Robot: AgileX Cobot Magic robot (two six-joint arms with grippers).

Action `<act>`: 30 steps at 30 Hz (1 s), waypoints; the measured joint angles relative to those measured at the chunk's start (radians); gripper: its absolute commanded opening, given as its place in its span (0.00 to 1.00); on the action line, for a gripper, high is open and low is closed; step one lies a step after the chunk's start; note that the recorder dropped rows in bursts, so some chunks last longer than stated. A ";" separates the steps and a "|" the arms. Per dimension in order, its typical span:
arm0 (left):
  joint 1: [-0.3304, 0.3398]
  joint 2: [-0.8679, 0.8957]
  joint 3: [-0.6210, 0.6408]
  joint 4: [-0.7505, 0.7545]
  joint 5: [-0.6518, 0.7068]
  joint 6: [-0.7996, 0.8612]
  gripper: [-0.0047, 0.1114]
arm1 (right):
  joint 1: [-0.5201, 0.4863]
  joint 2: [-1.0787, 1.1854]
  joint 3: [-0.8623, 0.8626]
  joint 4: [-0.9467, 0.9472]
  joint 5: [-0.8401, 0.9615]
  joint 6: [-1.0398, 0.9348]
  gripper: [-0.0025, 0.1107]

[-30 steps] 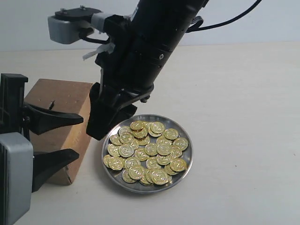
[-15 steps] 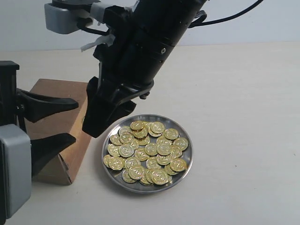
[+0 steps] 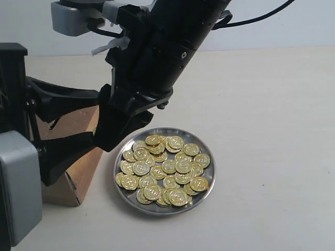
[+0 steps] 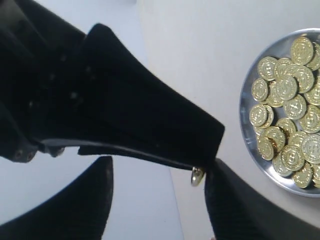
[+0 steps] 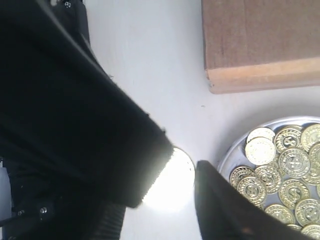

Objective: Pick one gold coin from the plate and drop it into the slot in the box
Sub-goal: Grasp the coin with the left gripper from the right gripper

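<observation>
Overhead, the right arm slants down from the top of the exterior view, and its right tool (image 3: 110, 138) hangs high over the gap between the box (image 3: 78, 175) and the plate (image 3: 166, 211). Its fingers pinch a single gold coin (image 4: 196, 176) at their tips, clear of the surface (image 3: 261, 130). The left arm reaches in level from the left. The left tool (image 3: 90, 117) is spread wide, one finger above the other, in front of the box and holding nothing. The plate sits just beside the box, heaped with the other coins (image 3: 167, 167).
</observation>
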 measured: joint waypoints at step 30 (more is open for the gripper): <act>-0.004 0.041 -0.003 0.008 0.060 0.004 0.04 | 0.002 -0.006 0.000 -0.018 0.031 -0.004 0.33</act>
